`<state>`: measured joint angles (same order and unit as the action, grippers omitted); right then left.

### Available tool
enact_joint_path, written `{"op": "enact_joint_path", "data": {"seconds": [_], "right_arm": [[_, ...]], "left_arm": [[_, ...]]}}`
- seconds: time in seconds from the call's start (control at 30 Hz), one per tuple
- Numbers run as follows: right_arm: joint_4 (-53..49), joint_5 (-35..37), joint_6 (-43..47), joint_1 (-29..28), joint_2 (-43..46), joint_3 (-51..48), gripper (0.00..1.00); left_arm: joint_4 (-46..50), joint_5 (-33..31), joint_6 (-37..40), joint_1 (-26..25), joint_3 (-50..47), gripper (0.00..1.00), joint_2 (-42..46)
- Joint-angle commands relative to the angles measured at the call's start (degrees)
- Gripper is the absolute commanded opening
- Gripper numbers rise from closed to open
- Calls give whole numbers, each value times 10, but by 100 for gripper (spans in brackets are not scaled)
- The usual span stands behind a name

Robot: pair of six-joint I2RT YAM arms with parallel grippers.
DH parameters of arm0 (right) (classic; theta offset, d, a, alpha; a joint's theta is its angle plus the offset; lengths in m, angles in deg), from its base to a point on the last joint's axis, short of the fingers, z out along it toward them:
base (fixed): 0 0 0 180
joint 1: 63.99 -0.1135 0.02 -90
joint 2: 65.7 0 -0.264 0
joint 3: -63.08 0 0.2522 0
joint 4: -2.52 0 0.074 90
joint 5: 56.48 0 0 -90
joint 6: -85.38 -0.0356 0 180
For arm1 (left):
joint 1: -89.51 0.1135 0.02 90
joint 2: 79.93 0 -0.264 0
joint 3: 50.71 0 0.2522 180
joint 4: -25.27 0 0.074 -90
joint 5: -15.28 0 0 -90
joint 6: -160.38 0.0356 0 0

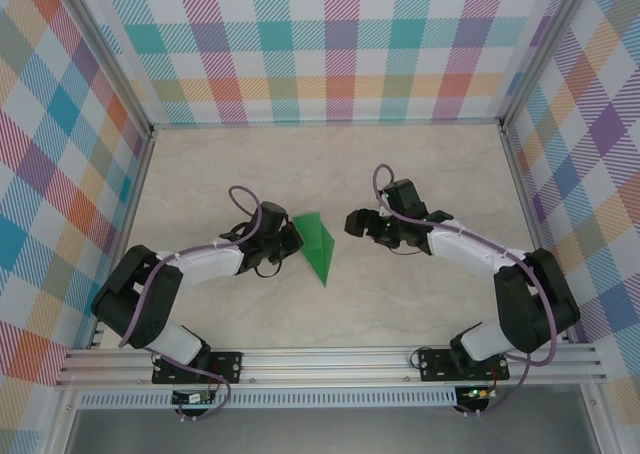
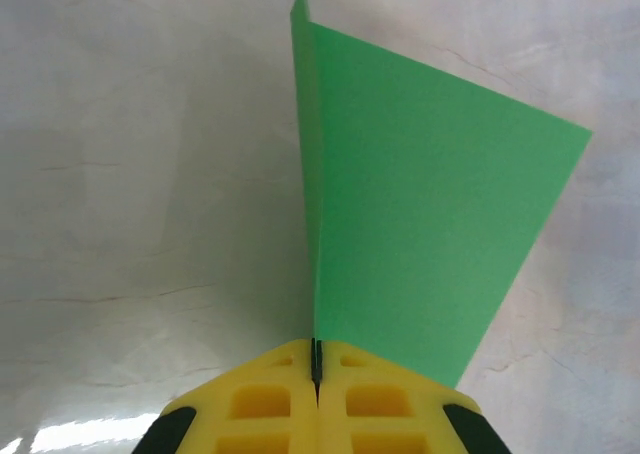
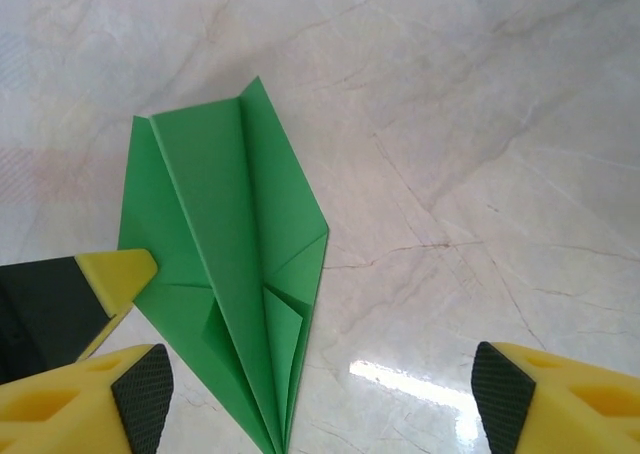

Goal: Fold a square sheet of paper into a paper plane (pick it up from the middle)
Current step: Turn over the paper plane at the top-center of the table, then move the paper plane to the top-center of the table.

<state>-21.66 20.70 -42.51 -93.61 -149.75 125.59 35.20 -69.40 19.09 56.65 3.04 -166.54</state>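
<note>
The square sheet of paper (image 1: pixel 316 244) is bright green and folded into a slim pointed paper plane with a centre crease and two wings. It lies at the middle of the table. My left gripper (image 1: pixel 292 236) is shut on its left edge. In the left wrist view the yellow jaws (image 2: pixel 317 359) pinch the upright fold, and one green wing (image 2: pixel 420 224) spreads to the right. My right gripper (image 1: pixel 352 222) is open just right of the plane and does not touch it. In the right wrist view its wide-apart pads (image 3: pixel 500 394) straddle the plane's pointed end (image 3: pixel 230 254), with the left gripper's fingertip (image 3: pixel 115 274) on the paper.
The marble-look tabletop (image 1: pixel 430 164) is walled by checked panels at the back and sides (image 1: pixel 340 44). An aluminium rail (image 1: pixel 330 364) carrying both arm bases runs along the near edge.
</note>
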Motion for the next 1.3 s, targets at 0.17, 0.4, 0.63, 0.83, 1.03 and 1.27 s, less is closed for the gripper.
{"op": "enact_joint_path", "data": {"seconds": [0.17,0.4,0.63,0.83,1.03,1.27], "right_arm": [[-27,-11,38,-60,-63,70,65],[-39,-9,46,-111,-137,128,57],[-46,-35,49,-126,-194,167,56],[-45,-41,56,-134,-190,177,54],[-50,-21,62,-151,-180,181,42],[-77,21,64,-162,-208,221,33]], "left_arm": [[33,-76,-19,6,-19,0,44],[83,-106,-35,6,-22,0,49],[119,-130,-43,6,-23,0,61],[108,-114,-30,9,-18,0,58],[88,-90,-21,9,-15,0,44],[90,-86,-19,9,-12,0,36]]}}
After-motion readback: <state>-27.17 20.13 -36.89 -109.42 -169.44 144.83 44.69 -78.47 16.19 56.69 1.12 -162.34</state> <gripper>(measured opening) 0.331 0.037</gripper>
